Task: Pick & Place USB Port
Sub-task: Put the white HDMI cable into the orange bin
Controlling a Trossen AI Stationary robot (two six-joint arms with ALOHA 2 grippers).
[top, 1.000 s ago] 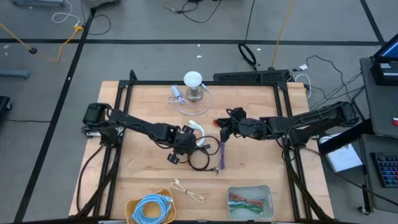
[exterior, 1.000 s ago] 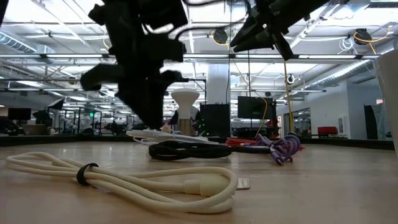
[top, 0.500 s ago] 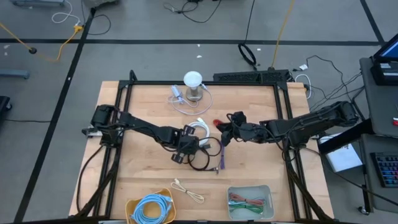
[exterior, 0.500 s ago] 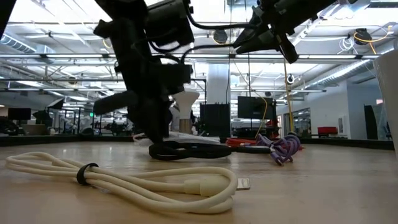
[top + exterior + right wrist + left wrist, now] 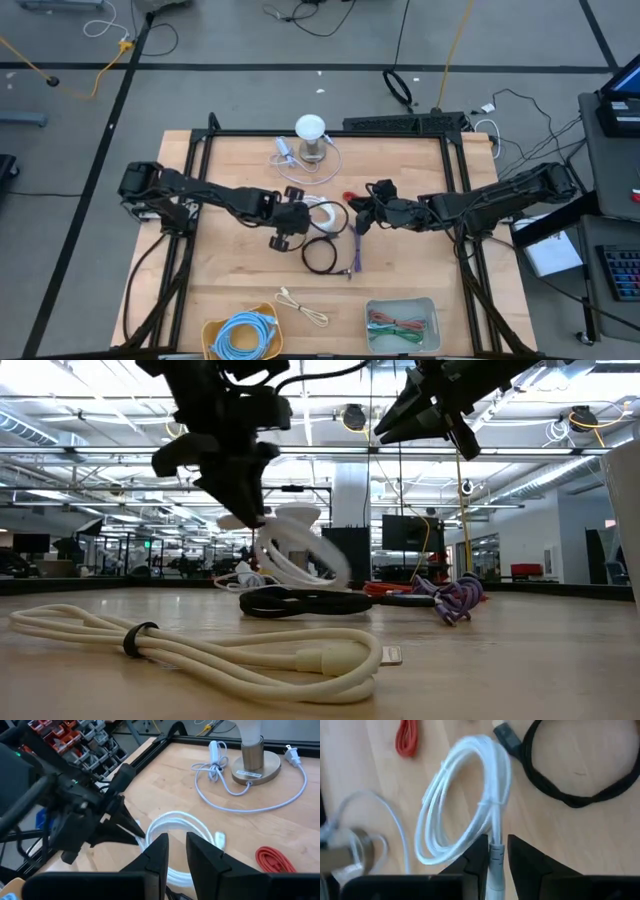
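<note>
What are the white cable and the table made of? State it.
White cable: seemingly smooth plastic-jacketed cord, glossy, coiled and tied, pinched by the left gripper. Table: pale wood, likely plywood or laminate, matte, with visible grain.

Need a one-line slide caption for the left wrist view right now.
Left gripper shut on the coiled white cable, lifting it beside the black cable loop.

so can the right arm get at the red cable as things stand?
Probably yes. The red cable lies bare on the table just beside the right gripper, with nothing over it. The left gripper holds the white cable lifted close by, so space is tight.
</note>
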